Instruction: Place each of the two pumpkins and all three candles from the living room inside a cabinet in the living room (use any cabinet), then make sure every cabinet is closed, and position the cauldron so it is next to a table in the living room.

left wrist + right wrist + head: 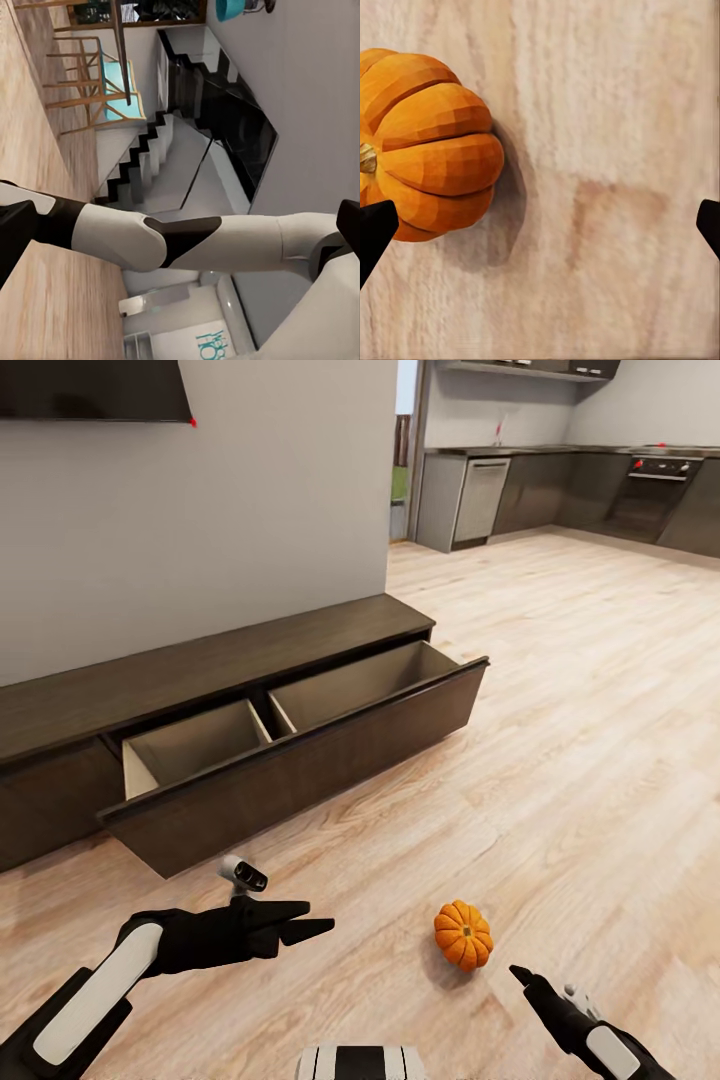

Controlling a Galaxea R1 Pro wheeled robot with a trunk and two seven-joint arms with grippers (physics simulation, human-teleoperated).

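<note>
Pumpkin (463, 935) sits on the plank floor (560, 740) before the cabinet's (200, 670) pulled-out drawer (300, 755), beside the wide-spread right gripper (522, 974), probably lining up a grasp, while the left gripper (300, 925) idles wide open.

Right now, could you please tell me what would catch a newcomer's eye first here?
A bright orange pumpkin sits on the pale wood floor, just ahead of the right gripper. Behind it, the long dark cabinet against the wall has one wide drawer pulled open, and its compartments look bare.
</note>
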